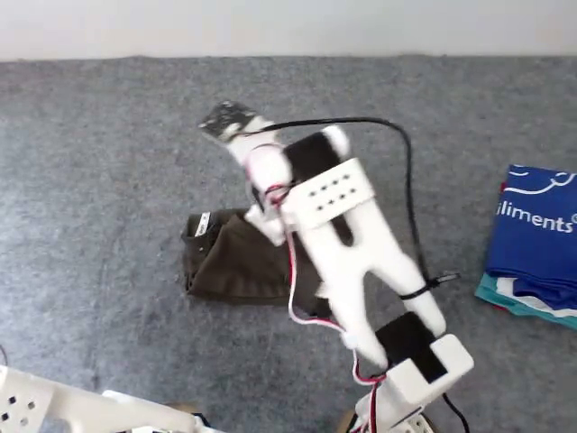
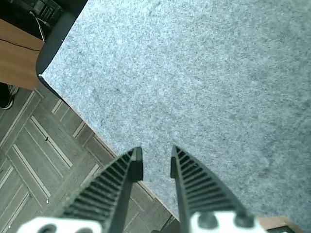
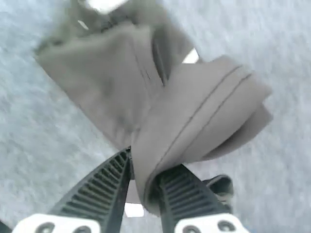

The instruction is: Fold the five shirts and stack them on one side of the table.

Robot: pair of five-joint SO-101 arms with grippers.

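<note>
Right gripper (image 3: 143, 165) is pinching dark brown cloth shirt (image 3: 112, 82), its arm (image 1: 361, 262) overlapping it; blue-topped folded stack (image 1: 536, 239) is lying apart; left gripper (image 2: 156, 160) is hanging ajar above grey felt table (image 2: 218, 73).

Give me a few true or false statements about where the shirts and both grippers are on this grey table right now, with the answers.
1. The right gripper is clamped on a fold of the dark brown shirt. True.
2. The left gripper holds a shirt. False: it is open and empty, above the edge of the grey felt table.
3. A blue printed shirt tops the stack of folded shirts. True.
4. The dark brown shirt lies on that stack. False: it sits mid-table, apart from the stack.
</note>
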